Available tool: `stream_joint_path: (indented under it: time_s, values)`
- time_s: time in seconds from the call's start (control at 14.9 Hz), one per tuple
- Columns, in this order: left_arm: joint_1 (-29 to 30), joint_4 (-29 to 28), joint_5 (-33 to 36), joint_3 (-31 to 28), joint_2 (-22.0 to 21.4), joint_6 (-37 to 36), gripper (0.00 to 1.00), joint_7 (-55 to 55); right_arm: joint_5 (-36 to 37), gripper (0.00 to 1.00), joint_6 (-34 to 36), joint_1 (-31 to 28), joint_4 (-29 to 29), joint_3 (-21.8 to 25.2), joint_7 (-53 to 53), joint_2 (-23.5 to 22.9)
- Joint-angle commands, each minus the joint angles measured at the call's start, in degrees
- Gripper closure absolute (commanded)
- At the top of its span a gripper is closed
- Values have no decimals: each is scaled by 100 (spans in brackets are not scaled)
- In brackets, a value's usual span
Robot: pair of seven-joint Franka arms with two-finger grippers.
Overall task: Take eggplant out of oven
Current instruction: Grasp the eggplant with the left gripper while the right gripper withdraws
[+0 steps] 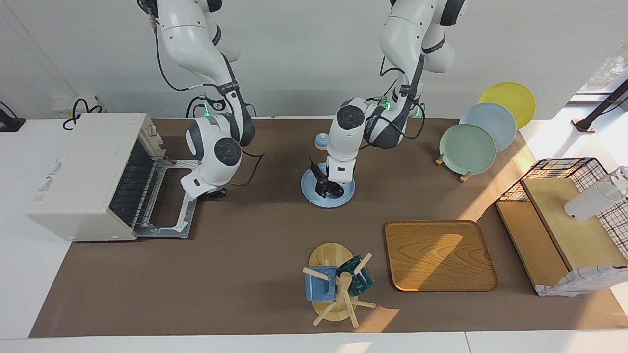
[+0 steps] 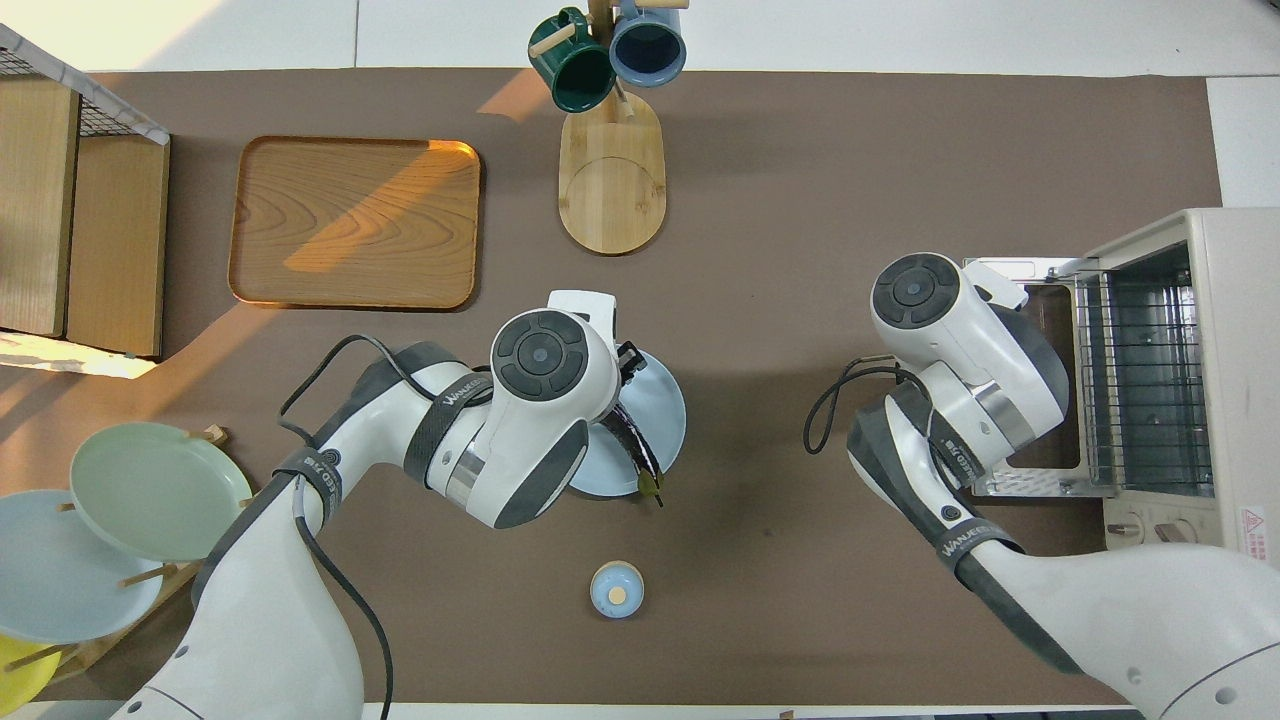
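The slim dark purple eggplant is already out of the boxy off-white toaster oven. It lies on the round pale blue plate in the middle of the brown counter, well apart from the oven, whose glass door hangs open with only the bare wire rack inside. So I judge that I am at the picking up of the eggplant from the plate.

My left jaws are low over the plate, right at the eggplant. The dark fingers and the dark eggplant run together in both views, so I cannot tell how wide the jaws stand, or if they have hold of the eggplant or only stand around it. In the overhead view its stem end comes out from under my wrist, toward the robots, at the plate's rim.

My right jaws are closed with nothing in them and wait just over the edge of the open door.

The next move, I think, asks for closing the left jaws on the eggplant.
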State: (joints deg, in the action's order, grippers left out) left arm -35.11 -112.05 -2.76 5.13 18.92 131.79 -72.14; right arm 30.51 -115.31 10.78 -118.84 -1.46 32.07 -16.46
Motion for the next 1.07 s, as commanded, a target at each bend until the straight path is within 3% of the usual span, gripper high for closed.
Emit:
stream_joint_path:
  time_s: [0.0,0.2,0.33,0.67,0.87,1.0]
  values:
    - [-163,-45,-67,-82,-108,-189,36,-20,314,100,210,-102,-61,-65,-166,169]
    - [-163,-19,-146,-82,-108,-198,70,-11,359,100,500,-128,176,-65,-498,230]
    - [-137,-1,-146,-73,-152,-215,100,15,350,100,746,-189,387,-65,-911,405]
    - [345,436,-146,-82,-424,-819,100,865,157,100,782,-892,379,-73,-2036,1013]
    - [994,982,-173,-91,-276,-1199,100,2330,139,100,992,-1148,370,-73,-2345,1197]
    - [1557,1010,-172,-91,-240,-1182,100,3857,-96,100,1107,-1227,379,-65,-2521,1303]
